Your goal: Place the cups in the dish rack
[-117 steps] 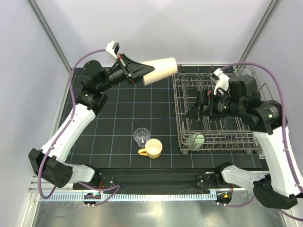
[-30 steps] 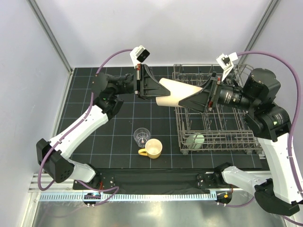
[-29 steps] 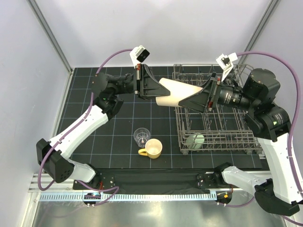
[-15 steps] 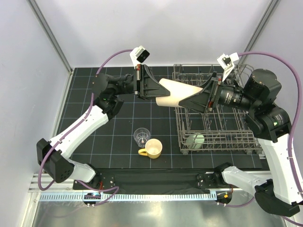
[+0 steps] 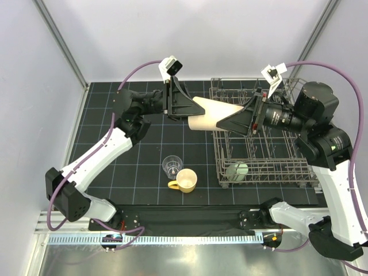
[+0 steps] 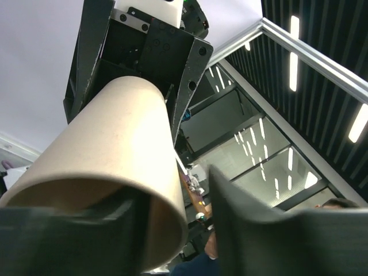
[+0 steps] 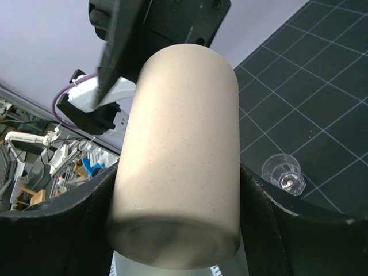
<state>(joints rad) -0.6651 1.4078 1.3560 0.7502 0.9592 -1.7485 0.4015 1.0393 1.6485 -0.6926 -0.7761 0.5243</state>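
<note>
A tan tumbler (image 5: 211,112) (image 7: 184,138) (image 6: 109,144) hangs in the air on its side, near the dish rack's left edge. My right gripper (image 5: 230,119) (image 7: 178,198) is shut on its base end, both pads pressed against its sides. My left gripper (image 5: 191,111) (image 6: 172,192) is at the rim end and open: one finger sits inside the mouth, while the other stands clear of the outer wall. A pale green cup (image 5: 237,171) lies in the rack's near left corner. On the mat stand a clear glass (image 5: 171,165) (image 7: 283,173) and a yellow mug (image 5: 185,180).
The black gridded mat (image 5: 144,149) covers the table left of the rack. Upright tines fill the rack's inside. White walls with metal posts close the back and sides.
My left gripper's jaws have opened off the tumbler's rim. My right gripper's jaws have closed in on the tumbler's base end. Both arms have clearly shifted.
</note>
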